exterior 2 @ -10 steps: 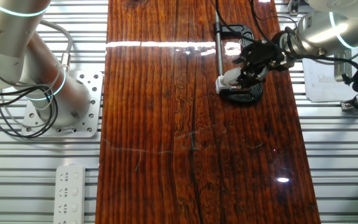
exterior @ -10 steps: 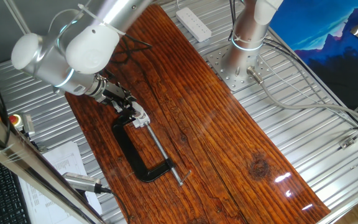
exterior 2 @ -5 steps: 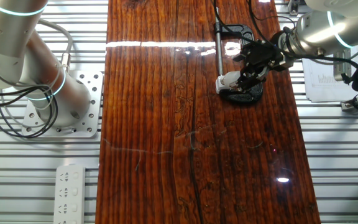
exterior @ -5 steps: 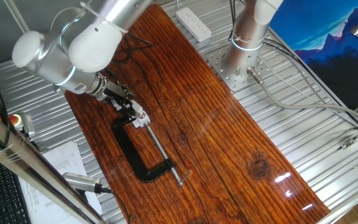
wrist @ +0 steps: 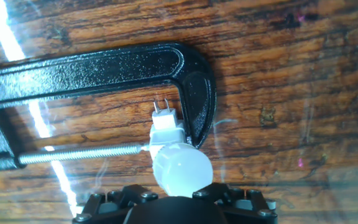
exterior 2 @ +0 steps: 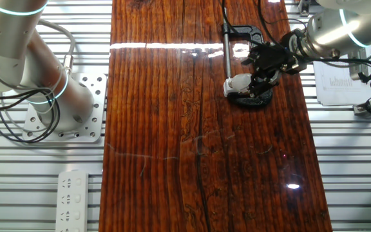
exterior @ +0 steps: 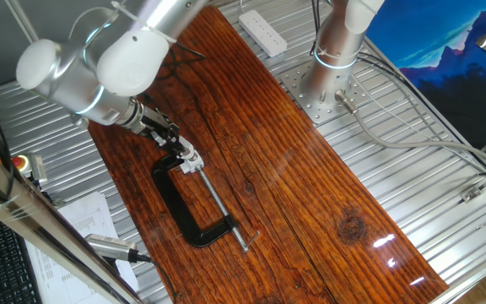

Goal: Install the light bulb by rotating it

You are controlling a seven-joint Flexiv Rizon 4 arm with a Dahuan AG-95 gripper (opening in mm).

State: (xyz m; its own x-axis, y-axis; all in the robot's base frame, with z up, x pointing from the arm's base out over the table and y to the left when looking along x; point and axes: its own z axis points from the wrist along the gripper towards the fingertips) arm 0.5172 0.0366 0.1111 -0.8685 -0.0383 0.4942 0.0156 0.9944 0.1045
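The light bulb [wrist: 182,167] is a small frosted white cap seated in a white socket block [wrist: 166,127], whose two pins stick out at the far end. The socket sits at the jaw of a black C-clamp [wrist: 104,65] lying on the wooden board. My gripper [wrist: 180,198] comes in from the bulb's rounded end and is open around the bulb. In one fixed view the bulb [exterior: 191,160] shows white just beyond my gripper [exterior: 175,147]. In the other fixed view the bulb [exterior 2: 237,82] lies left of my gripper [exterior 2: 257,76]. The fingertips are visible on either side of the bulb in the hand view.
The C-clamp [exterior: 180,207] and its threaded screw [exterior: 218,203] lie along the board's edge. A second arm's base [exterior: 332,59] is bolted beside the board. A white power strip [exterior: 262,32] lies at the far end. Paper sheets [exterior: 83,215] and a red button [exterior: 19,160] sit beside the board.
My hand has turned slightly about its own axis while staying around the bulb. The bulb, socket and clamp stay where they were.
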